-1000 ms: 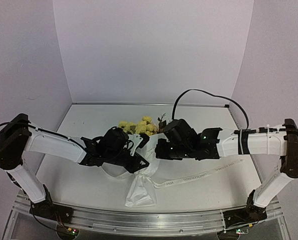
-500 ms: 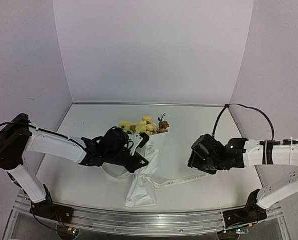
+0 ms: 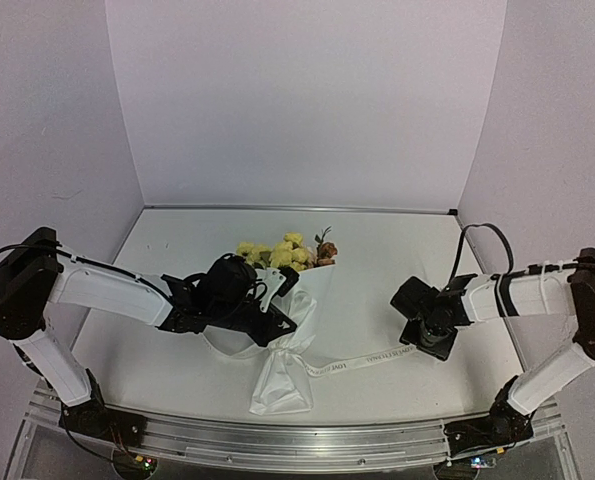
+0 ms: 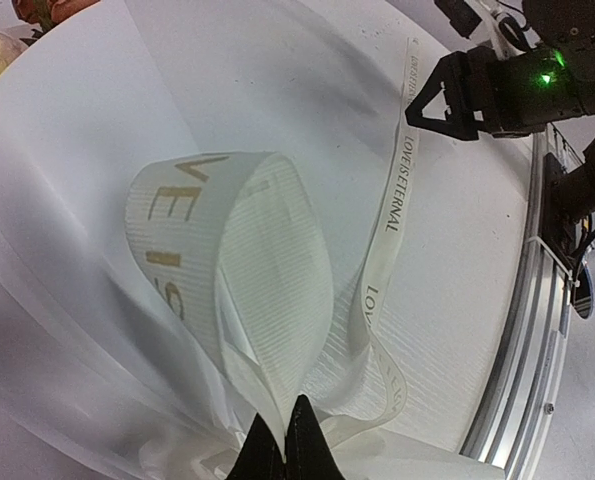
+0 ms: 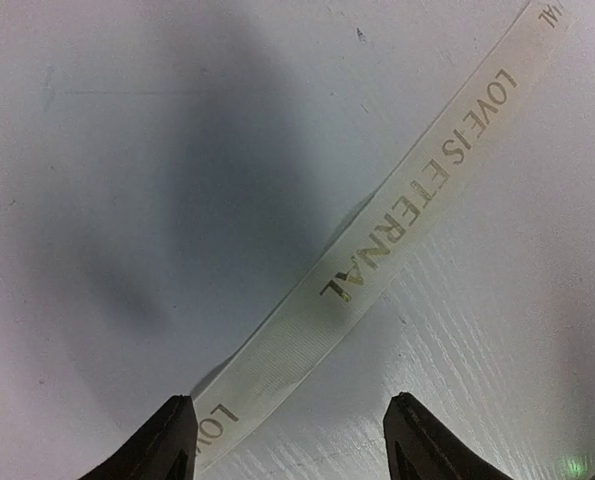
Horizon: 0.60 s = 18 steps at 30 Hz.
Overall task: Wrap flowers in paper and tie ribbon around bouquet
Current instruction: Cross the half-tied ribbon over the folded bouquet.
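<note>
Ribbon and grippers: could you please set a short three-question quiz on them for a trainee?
1. True or false: the right gripper is shut on the ribbon.
2. What does the left gripper pinch? A. the ribbon at its loop B. a flower stem C. a cable
3. What words are printed on the ribbon?
Key: 1. False: its jaws stand open over the ribbon's tail, which lies on the table. 2. A. 3. LOVE IS ETERNAL.
</note>
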Available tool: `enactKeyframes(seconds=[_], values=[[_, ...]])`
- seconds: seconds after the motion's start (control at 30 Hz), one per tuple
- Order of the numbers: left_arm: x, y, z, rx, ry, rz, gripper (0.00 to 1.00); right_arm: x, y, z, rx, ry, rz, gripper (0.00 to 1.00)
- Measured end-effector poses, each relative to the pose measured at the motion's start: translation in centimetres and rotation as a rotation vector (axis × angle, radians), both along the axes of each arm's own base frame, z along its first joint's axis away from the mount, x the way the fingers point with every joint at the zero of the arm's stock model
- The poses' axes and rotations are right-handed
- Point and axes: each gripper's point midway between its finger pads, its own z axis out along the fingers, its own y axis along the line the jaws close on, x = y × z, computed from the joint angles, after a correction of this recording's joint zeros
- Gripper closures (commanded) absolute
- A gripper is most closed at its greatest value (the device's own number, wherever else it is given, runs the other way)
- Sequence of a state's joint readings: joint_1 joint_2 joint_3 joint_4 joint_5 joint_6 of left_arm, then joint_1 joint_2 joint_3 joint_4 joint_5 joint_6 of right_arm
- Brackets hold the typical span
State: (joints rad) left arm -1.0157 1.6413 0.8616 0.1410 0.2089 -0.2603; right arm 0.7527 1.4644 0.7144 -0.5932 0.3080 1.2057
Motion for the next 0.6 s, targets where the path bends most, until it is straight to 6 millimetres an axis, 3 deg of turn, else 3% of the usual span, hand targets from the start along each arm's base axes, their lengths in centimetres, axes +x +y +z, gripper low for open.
enactKeyframes(seconds=[0.2,0.43,0.6], values=[[0.0,0.0,0.1,-0.002,-0.002,-0.001,1.00,0.9,0.7,-0.9,-0.018,0.030,-0.014,0.41],[0.0,0.0,0.3,-0.006,-0.005,-0.002,1.00,0.6,0.8,-2.0,-0.015,0.053,-0.038,0.47],[0.0,0.0,0.3,-0.006,-0.006,-0.003,1.00,1.1,1.1,-2.2,0.001,0.029,-0.056,0.66]])
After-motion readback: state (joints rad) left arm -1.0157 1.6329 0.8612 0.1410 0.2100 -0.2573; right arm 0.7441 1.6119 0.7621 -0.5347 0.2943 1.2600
